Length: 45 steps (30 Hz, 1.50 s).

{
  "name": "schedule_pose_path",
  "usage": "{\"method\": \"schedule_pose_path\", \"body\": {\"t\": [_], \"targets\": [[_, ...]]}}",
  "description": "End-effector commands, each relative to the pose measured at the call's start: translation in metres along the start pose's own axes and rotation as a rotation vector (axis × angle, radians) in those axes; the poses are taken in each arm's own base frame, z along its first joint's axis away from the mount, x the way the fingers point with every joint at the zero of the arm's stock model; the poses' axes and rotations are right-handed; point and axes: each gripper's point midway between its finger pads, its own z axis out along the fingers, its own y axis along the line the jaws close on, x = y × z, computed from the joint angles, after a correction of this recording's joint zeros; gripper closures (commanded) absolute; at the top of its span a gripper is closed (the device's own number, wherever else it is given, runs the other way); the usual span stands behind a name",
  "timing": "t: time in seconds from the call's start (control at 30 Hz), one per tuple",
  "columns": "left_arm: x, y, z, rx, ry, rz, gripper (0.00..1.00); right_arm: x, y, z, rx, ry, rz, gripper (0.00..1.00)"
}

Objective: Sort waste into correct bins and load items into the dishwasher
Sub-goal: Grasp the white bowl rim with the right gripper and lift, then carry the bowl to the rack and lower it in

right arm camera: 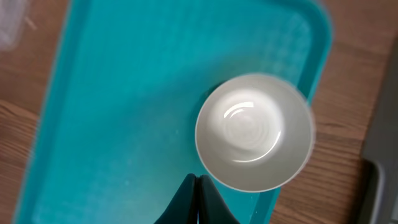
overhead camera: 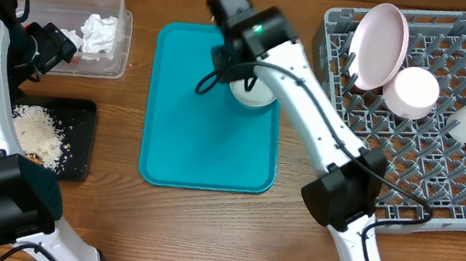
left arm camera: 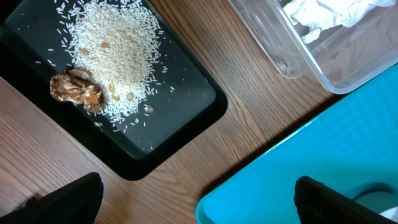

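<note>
R gripper (right arm camera: 198, 186) pinched together above bowl (right arm camera: 255, 134), clear of it; L gripper (left arm camera: 199, 202) apart, tips in view.

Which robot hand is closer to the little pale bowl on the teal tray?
The right. The right gripper is shut above the small round pale grey bowl on the teal plastic tray. The left gripper hangs open beside the clear plastic tub.
</note>
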Motion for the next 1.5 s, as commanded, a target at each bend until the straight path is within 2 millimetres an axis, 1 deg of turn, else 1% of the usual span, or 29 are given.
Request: {"method": "schedule_pose_path", "body": {"t": [0.0, 0.07, 0.1, 0.23, 0.27, 0.33, 0.4, 0.43, 0.47, 0.57, 0.7, 0.73, 0.8, 0.87, 0.9, 0.93, 0.97, 1.07, 1.17, 1.2, 1.33, 1.4, 1.47], "targets": [[-0.001, -0.002, 0.001, 0.002, 0.003, -0.008, 0.00, -0.013, -0.011, -0.021, -0.062, -0.036, 0.021, 0.89], [0.000, -0.002, 0.001, 0.003, 0.003, -0.007, 0.00, -0.007, -0.006, -0.018, -0.109, -0.004, -0.032, 0.72], [0.000, -0.002, 0.001, 0.003, 0.003, -0.007, 0.00, -0.002, -0.005, -0.013, -0.117, 0.017, -0.047, 0.69], [-0.001, -0.002, 0.001, 0.002, 0.003, -0.007, 0.00, 0.016, -0.004, 0.018, -0.105, 0.094, -0.054, 0.69], [-0.001, -0.002, 0.001, 0.003, 0.003, -0.007, 0.00, 0.022, -0.003, 0.033, -0.102, 0.111, -0.057, 0.69], [-0.001, -0.002, 0.001, 0.003, 0.003, -0.007, 0.00, 0.028, -0.003, 0.054, -0.096, 0.123, -0.057, 0.67], [-0.001, -0.002, 0.001, 0.003, 0.003, -0.007, 0.00, 0.035, -0.008, 0.078, -0.070, 0.128, -0.058, 0.60], [-0.001, -0.002, 0.001, 0.003, 0.003, -0.007, 0.00, 0.040, -0.010, 0.090, -0.061, 0.134, -0.059, 0.51], [-0.001, -0.002, 0.001, 0.002, 0.003, -0.008, 0.00, 0.045, -0.010, 0.098, -0.060, 0.142, -0.059, 0.47], [0.000, -0.002, 0.001, 0.003, 0.003, -0.007, 0.00, 0.059, -0.010, 0.115, -0.071, 0.171, -0.058, 0.46], [0.000, -0.002, 0.001, 0.003, 0.003, -0.007, 0.00, 0.069, -0.007, 0.124, -0.071, 0.189, -0.066, 0.47], [-0.001, -0.002, 0.001, 0.002, 0.003, -0.007, 0.00, 0.070, -0.006, 0.125, -0.071, 0.190, -0.069, 0.48], [-0.001, -0.002, 0.001, 0.003, 0.003, -0.007, 0.00, 0.072, -0.005, 0.126, -0.071, 0.193, -0.071, 0.59], [-0.001, -0.002, 0.001, 0.003, 0.003, -0.007, 0.00, 0.071, -0.005, 0.126, -0.071, 0.191, -0.067, 0.76], [-0.001, -0.002, 0.001, 0.002, 0.003, -0.007, 0.00, 0.070, -0.004, 0.124, -0.072, 0.187, -0.064, 0.83], [-0.001, -0.002, 0.001, 0.002, 0.003, -0.007, 0.00, 0.067, -0.004, 0.121, -0.072, 0.183, -0.052, 0.87], [-0.001, -0.002, 0.001, 0.003, 0.003, -0.007, 0.00, 0.065, -0.004, 0.119, -0.071, 0.180, -0.040, 0.89], [0.000, -0.002, 0.001, 0.003, 0.003, -0.007, 0.00, 0.055, -0.002, 0.103, -0.073, 0.166, -0.017, 0.91], [-0.001, -0.002, 0.001, 0.003, 0.003, -0.007, 0.00, 0.043, -0.001, 0.078, -0.077, 0.149, -0.014, 0.95], [-0.001, -0.002, 0.001, 0.002, 0.003, -0.007, 0.00, 0.039, 0.000, 0.067, -0.078, 0.143, -0.014, 0.96], [-0.001, -0.002, 0.001, 0.002, 0.003, -0.007, 0.00, 0.027, -0.002, 0.027, -0.079, 0.126, 0.020, 0.96], [-0.001, -0.002, 0.001, 0.002, 0.003, -0.007, 0.00, 0.022, -0.008, 0.004, -0.079, 0.110, 0.038, 0.96], [-0.001, -0.002, 0.001, 0.002, 0.003, -0.007, 0.00, 0.018, -0.021, -0.017, -0.066, 0.097, 0.063, 0.96]]}}
